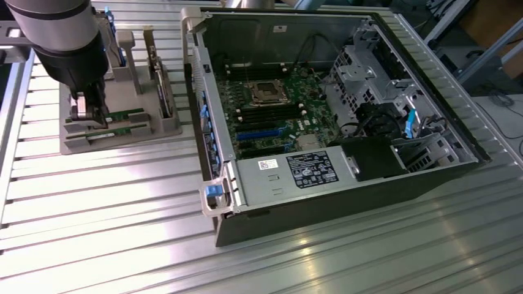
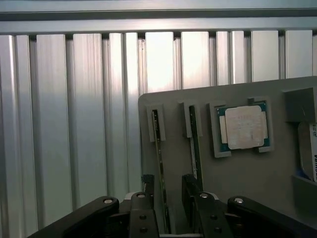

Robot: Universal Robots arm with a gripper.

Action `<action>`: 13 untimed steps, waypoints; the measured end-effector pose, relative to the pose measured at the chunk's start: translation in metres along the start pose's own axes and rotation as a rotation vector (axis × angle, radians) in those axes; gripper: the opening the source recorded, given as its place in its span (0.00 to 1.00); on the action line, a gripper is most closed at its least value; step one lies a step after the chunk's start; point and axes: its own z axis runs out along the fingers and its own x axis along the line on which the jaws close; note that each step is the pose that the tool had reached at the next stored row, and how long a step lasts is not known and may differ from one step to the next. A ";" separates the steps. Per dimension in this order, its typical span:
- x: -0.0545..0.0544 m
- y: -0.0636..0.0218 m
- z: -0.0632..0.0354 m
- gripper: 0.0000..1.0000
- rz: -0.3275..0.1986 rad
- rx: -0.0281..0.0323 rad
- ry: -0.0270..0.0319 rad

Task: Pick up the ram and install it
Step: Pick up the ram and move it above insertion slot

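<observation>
The robot's hand [image 2: 167, 181] is closest in the wrist view, lowered over a grey parts holder [image 2: 173, 96]. Its two dark fingers [image 2: 147, 184] are spread apart. They stand one on each side of the ram [image 2: 159, 148], a thin green stick standing on edge in a narrow slot of the holder. A gap shows between the stick and the fingers, so the stick is straddled, not pinched.

Just beside it, a second ram stick [image 2: 196, 144] stands in a parallel slot. Beyond that, a square silver processor [image 2: 242, 126] lies flat in its own recess. The holder sits on a ribbed aluminium tabletop [image 2: 74, 124].

In the exterior view, the arm reaches down to the holder at the exterior view's left. Just beside it, toward the exterior view's right, an open computer case [image 1: 270, 223] lies on its side. Inside it are the green motherboard [image 1: 282, 125] and a labelled power supply [image 1: 294, 171].

The task seems to be at an early stage. The hand is lined up for the pickup, but the ram is not yet gripped or lifted. Carrying it to the case and seating it on the motherboard are both left to do.
</observation>
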 end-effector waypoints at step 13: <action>0.000 -0.0005 0.0123 0.36 0.000 -0.0001 0.0000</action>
